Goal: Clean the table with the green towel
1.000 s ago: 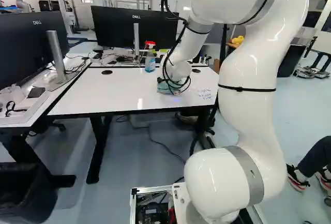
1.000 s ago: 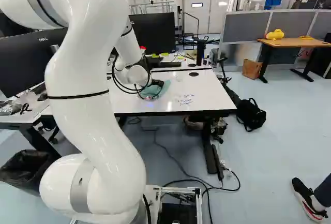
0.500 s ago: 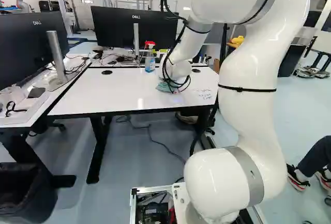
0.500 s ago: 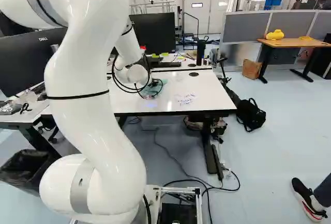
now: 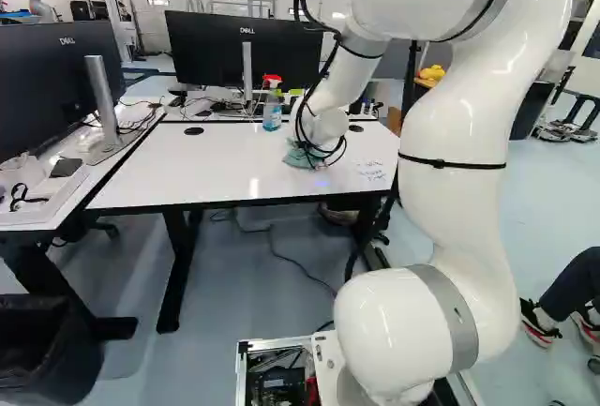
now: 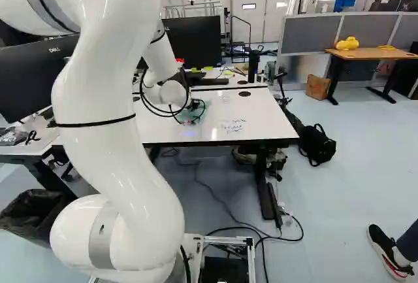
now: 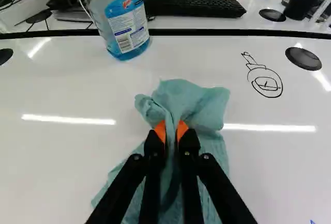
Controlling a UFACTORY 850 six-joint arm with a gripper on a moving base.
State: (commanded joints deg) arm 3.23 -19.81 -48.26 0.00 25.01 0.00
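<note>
Fingers [image 7: 182, 130] nearly together, pinching a ridge of green towel [image 7: 202, 105]; rest draped on the surface [image 7: 57, 157], nearer right edge than left, likely so cloth does the rubbing. Spray bottle [image 7: 128, 25] by far edge, probably parked clear. Blue scribbles [image 6: 234, 126] toward near right corner, unwiped.

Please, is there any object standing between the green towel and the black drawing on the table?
Nothing visible stands between the towel and the drawing; only bare table lies there. The bottle is off that path.
</note>
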